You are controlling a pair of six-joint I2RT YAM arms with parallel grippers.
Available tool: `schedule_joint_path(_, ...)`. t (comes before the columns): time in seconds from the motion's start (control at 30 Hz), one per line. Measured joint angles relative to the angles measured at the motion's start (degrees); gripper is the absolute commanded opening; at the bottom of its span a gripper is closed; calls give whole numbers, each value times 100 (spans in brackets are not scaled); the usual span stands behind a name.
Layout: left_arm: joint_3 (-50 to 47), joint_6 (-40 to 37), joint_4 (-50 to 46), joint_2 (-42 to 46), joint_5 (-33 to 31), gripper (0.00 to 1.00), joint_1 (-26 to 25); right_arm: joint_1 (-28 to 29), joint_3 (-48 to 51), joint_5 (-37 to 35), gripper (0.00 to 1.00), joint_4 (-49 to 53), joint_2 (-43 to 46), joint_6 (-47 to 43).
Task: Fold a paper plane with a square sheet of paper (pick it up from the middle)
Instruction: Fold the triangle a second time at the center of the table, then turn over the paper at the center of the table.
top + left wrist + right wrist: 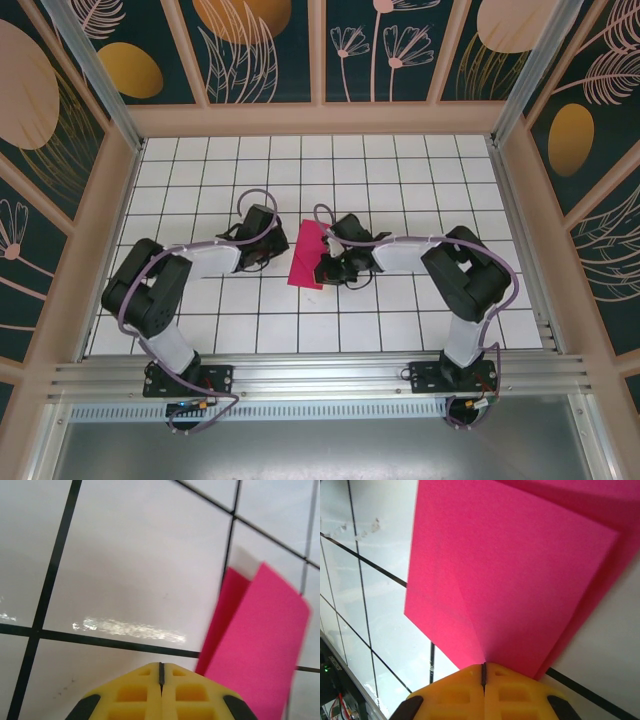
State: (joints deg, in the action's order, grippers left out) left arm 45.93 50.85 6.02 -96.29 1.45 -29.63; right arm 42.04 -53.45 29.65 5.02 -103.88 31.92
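The square sheet of paper (306, 250) is magenta-red, folded into a narrow doubled shape, and lies mid-table between the two arms. In the right wrist view the paper (510, 565) spreads up from my right gripper (483, 666), whose yellow jaws are shut on its near edge, with a crease running out from the tips. From above, the right gripper (322, 268) sits at the paper's right side. My left gripper (161, 666) is shut with nothing between its jaws; the paper (260, 640) lies just to its right, apart from it. Seen from above, the left gripper (264, 256) rests left of the paper.
The white tiled table (400, 170) with black grid lines is boxed in by peach-framed walls (320, 118). An aluminium rail (320, 375) runs along the near edge, holding both arm bases.
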Motion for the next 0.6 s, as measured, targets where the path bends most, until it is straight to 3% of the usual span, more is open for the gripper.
schedule_joint_path(0.17,-48,-92,144,664,358,9,2,-15,-48,-205,26,-4,535,22)
schedule_joint_path(0.27,-61,-114,415,785,824,8,2,-232,120,-284,40,-245,1019,203)
schedule_joint_path(0.4,-72,-111,691,546,1429,6,0,-601,428,-317,44,-522,1169,479)
schedule_joint_path(0.6,-116,-109,870,190,1882,6,0,-595,527,-302,45,-590,861,706)
